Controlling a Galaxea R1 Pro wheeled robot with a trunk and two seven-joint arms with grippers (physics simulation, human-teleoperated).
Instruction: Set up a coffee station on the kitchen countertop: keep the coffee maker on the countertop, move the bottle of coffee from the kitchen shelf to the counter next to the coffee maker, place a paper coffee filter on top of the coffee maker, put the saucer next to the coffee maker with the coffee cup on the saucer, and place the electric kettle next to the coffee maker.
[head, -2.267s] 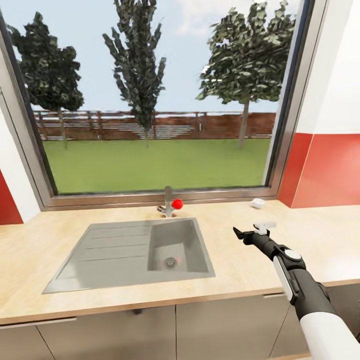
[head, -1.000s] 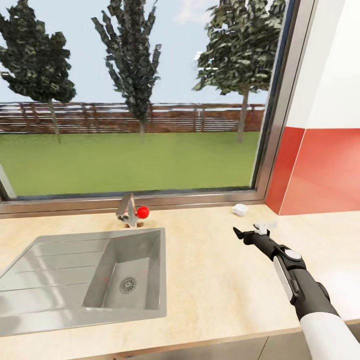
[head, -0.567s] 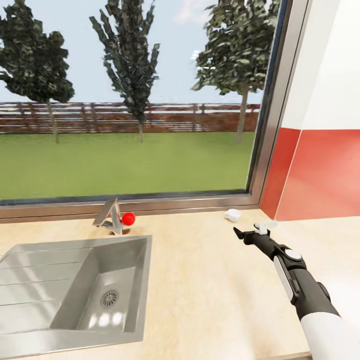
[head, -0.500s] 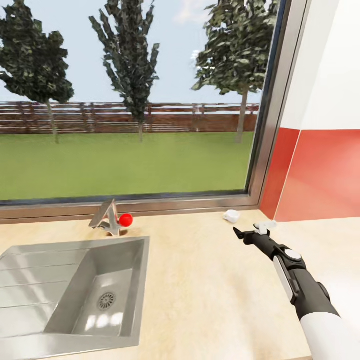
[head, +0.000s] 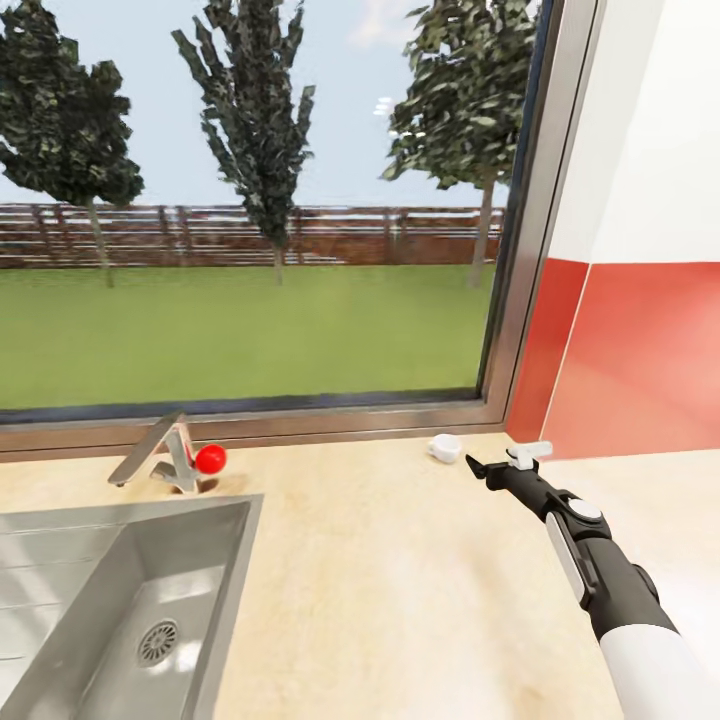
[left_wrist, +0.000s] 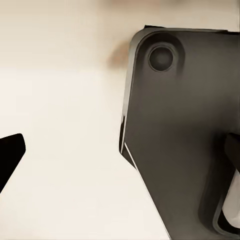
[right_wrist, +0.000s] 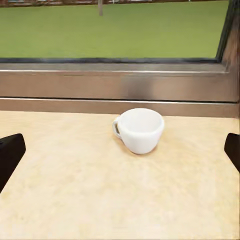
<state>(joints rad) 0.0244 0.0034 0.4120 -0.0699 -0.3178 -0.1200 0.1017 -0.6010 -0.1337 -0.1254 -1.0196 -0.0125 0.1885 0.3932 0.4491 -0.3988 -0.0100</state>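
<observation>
The cup (head: 444, 447) sits upright on the counter (head: 400, 580) a little right of centre in the head view, close under the window sill (head: 300, 422), with its mouth facing up. In my right wrist view the cup (right_wrist: 139, 129) stands at the centre, its handle turned to the picture's left, so its widest line runs along the sill. It is plain white, smooth and rounded, narrowing to a small foot. My right claw (head: 498, 462) hangs just right of the cup in the head view, apart from it, at the end of my black and white arm. Its dark fingertips (right_wrist: 10, 152) sit wide apart at both side edges of the wrist view, holding nothing, and bare counter lies between them and the cup. The counter is pale wood-grain. At the lower left of the head view is a steel sink (head: 110, 600), with a bent metal tap (head: 152, 460) and a red knob (head: 210, 459) behind it. A red and white wall (head: 640, 350) fills the right side. My left claw (left_wrist: 120, 150) also looks spread, one dark fingertip (left_wrist: 9, 157) at the left edge, over a dark rounded panel (left_wrist: 185, 130) that I cannot identify.
</observation>
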